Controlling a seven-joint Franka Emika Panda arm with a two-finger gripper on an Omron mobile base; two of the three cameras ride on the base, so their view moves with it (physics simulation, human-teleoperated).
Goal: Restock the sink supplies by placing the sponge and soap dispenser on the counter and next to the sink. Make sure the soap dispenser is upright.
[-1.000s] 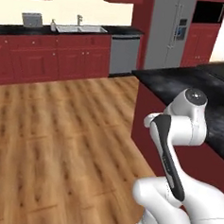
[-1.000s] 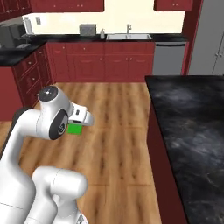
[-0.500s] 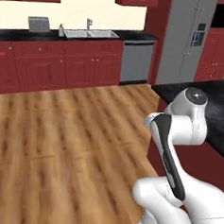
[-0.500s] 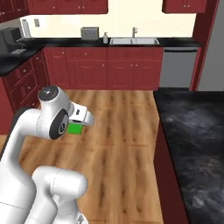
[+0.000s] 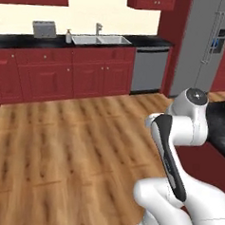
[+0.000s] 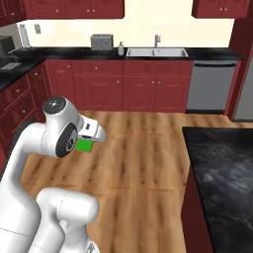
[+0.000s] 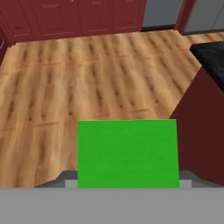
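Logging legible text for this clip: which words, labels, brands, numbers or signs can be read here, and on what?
None can be read.
Fridge: small blue dispenser panel, too blurred to read.
Toaster, soap dispenser, dishwasher, green sponge: no lettering visible.

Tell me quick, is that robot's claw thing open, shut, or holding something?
Gripper: closed on a green sponge, carried above the wooden floor.
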